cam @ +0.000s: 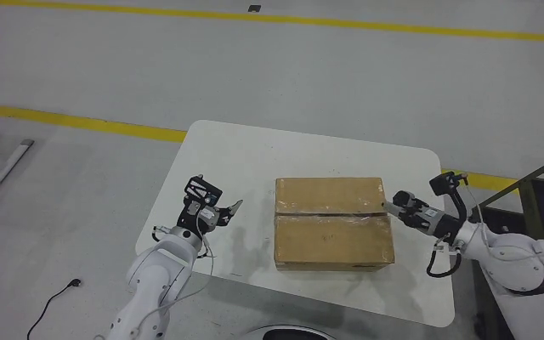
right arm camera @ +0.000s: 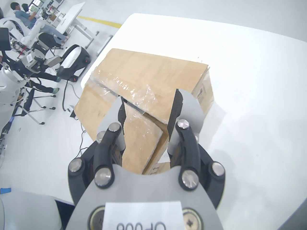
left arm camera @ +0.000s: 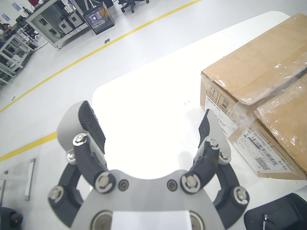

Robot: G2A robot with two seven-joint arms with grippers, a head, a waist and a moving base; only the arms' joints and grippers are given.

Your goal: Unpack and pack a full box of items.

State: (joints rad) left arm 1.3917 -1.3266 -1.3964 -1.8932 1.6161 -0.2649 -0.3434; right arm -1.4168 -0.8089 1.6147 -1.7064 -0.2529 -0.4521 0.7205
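Starting at the left, the left claw (cam: pixel 223 206) hovers over bare surface (cam: pixel 255 153) with its jaws spread wide and nothing between them, pointed past the box (cam: pixel 333 223) and standing apart from its end wall. On to the middle: one cardboard box, flat on the surface, its two top flaps folded shut and meeting along one centre seam (cam: pixel 331 215) under crinkled clear tape (right arm camera: pixel 134 92). The contents are hidden, so no count of items is possible. Over to the right, the right claw (cam: pixel 393 206) is up against the box's far end, jaws apart and straddling the seam's end; the wrist view cannot settle whether the fingers (right arm camera: pixel 176 106) touch the cardboard. That makes two claws, both holding nothing. As for handling, a box said to be full is probably heavy, and too wide for either claw to span, so lifting it whole looks unwise. Its walls look stiff, but the flaps should bend at their creases. The glossy tape looks slippery, so the better hold is likely a flap's free edge at the seam, near the corner, where the right claw sits.
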